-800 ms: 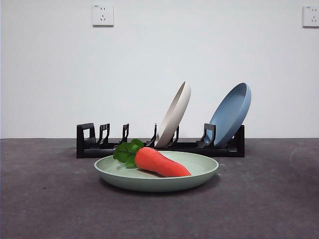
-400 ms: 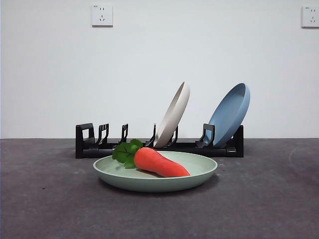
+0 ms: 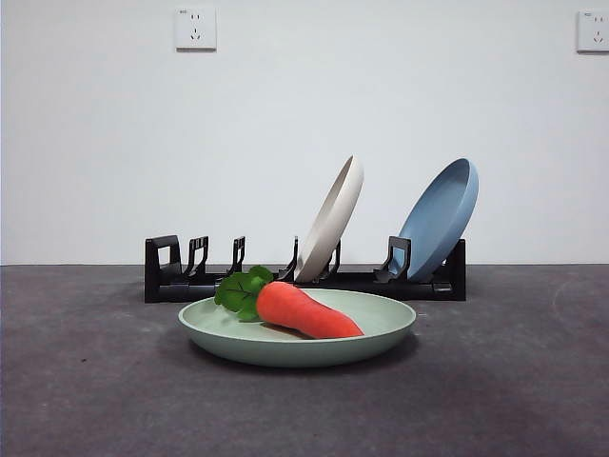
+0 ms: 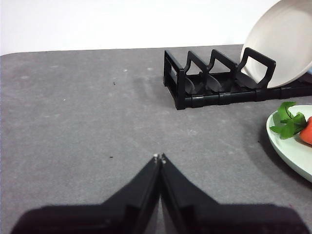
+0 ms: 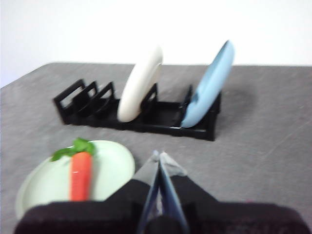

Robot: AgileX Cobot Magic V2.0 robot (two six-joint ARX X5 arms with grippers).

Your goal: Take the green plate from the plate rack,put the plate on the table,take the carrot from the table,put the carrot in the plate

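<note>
The green plate (image 3: 381, 328) lies flat on the table (image 3: 514, 381) in front of the plate rack (image 3: 171, 271). The carrot (image 3: 304, 310) rests inside it, its leaves toward the rack's empty end. In the right wrist view the plate (image 5: 112, 165) holds the carrot (image 5: 80, 173), and my right gripper (image 5: 159, 156) hangs shut above the table beside the plate. The left gripper (image 4: 160, 157) is shut over bare table, away from the plate's rim (image 4: 287, 151) and the rack (image 4: 219, 83). Neither arm appears in the front view.
A cream plate (image 3: 333, 221) and a blue plate (image 3: 442, 217) stand tilted in the rack's slots. Its other holders (image 3: 200, 255) are empty. A white wall with two sockets rises behind the table.
</note>
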